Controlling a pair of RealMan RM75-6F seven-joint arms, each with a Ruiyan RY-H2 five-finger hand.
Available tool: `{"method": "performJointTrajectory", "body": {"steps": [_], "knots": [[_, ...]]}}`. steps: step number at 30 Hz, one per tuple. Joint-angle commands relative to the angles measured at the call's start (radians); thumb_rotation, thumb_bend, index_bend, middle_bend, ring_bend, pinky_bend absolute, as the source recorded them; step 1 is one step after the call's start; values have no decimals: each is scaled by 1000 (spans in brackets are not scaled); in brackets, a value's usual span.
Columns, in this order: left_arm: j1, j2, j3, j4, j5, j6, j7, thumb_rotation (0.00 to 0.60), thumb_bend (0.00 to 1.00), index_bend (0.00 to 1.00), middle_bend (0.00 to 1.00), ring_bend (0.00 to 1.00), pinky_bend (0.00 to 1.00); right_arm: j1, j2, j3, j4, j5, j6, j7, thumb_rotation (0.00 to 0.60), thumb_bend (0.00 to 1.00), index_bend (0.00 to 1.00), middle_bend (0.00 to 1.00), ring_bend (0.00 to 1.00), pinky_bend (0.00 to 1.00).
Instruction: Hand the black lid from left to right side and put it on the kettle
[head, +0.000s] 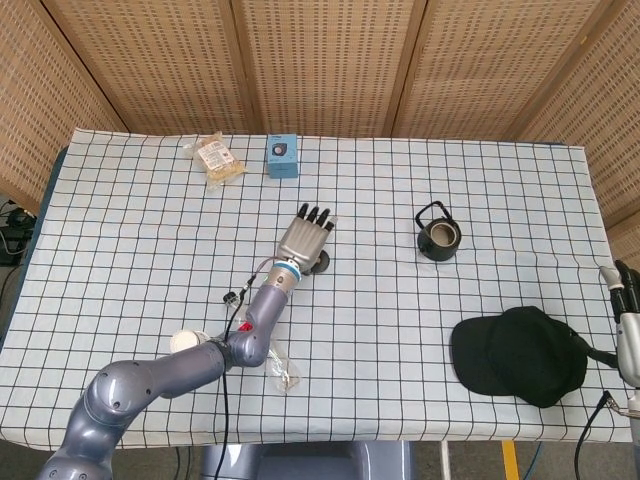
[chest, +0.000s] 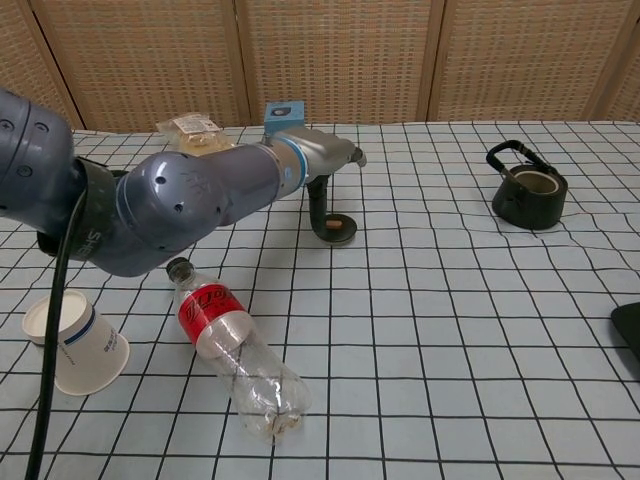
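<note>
My left hand reaches over the middle of the table. In the chest view the same left hand points its fingers down and is letting go of the black lid, a small round disc with a brown knob, right at the cloth; I cannot tell whether the lid touches it. From above, the lid peeks out under the hand. The black kettle stands open-topped to the right, well apart from the lid, handle raised, also plain in the chest view as the kettle. My right hand shows only at the right edge, fingers straight, holding nothing.
A black cap lies near the front right. A plastic bottle with a red label and a paper cup lie front left, under my left arm. A blue box and a snack pack sit at the back.
</note>
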Motion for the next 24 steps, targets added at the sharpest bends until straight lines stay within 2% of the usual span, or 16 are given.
{"method": "performJointTrajectory", "body": {"steps": [1, 6, 9, 13, 21, 24], "knots": [[36, 41, 10, -59, 24, 32, -32, 600, 56, 39, 0, 0, 0, 0, -2, -2, -2, -2, -1, -6, 600, 143, 81, 0, 0, 0], [127, 144, 26, -222, 106, 133, -115, 600, 57, 39, 0, 0, 0, 2, -6, -6, -4, -5, -5, -22, 600, 143, 81, 0, 0, 0], [245, 279, 64, -410, 216, 265, -196, 600, 57, 41, 0, 0, 0, 7, -14, -11, -5, -10, -11, -41, 600, 143, 82, 0, 0, 0], [371, 446, 118, -601, 317, 404, -240, 600, 57, 39, 0, 0, 0, 14, -25, -15, -4, -11, -23, -64, 600, 143, 81, 0, 0, 0], [546, 637, 188, -803, 405, 600, -277, 600, 57, 0, 0, 0, 0, 27, -43, -18, -11, -13, -38, -107, 600, 143, 81, 0, 0, 0], [677, 758, 242, -907, 421, 698, -346, 600, 57, 0, 0, 0, 0, 48, -58, -15, -33, -27, -49, -132, 600, 143, 81, 0, 0, 0]]}}
